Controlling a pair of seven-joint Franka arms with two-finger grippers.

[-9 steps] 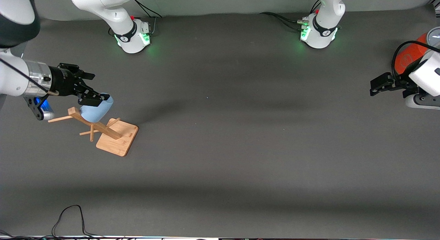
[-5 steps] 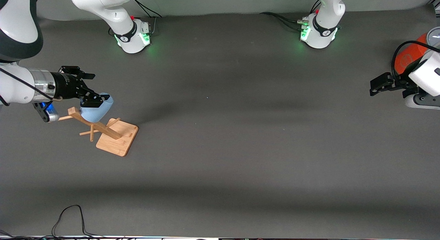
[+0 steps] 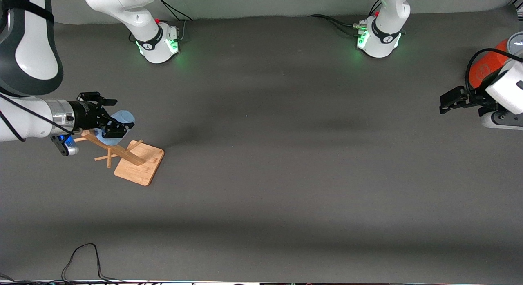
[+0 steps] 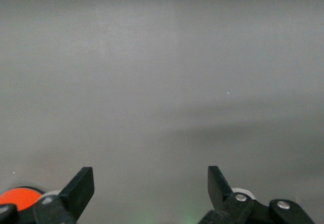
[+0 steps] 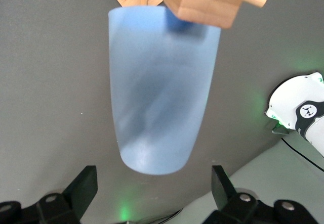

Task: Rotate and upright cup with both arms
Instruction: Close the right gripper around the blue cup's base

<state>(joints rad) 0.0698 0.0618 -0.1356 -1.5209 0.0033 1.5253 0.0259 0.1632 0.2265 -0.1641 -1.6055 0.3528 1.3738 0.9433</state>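
Pale-blue cup [image 5: 161,90], hung on the wooden rack [image 3: 130,158], lies between the right gripper's [image 3: 111,121] spread, non-contacting fingers; the left gripper [image 3: 449,102] waits, unclenched.

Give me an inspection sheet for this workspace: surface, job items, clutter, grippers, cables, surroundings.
Surface: dark grey table, bare over most of its middle.
Job items: pale-blue cup hangs upside down on a peg of the wooden rack, toward the right arm's end of the table.
Clutter: orange can at the left arm's end, partly hidden by that arm.
Grippers: right gripper at the cup, fingers open on either side of it, not yet closed; left gripper open, holding nothing, waiting over the table near the can.
Cables: black loop at the table edge nearest the front camera; leads at both green-lit bases.
Surroundings: two more white arms at the table's far edge.
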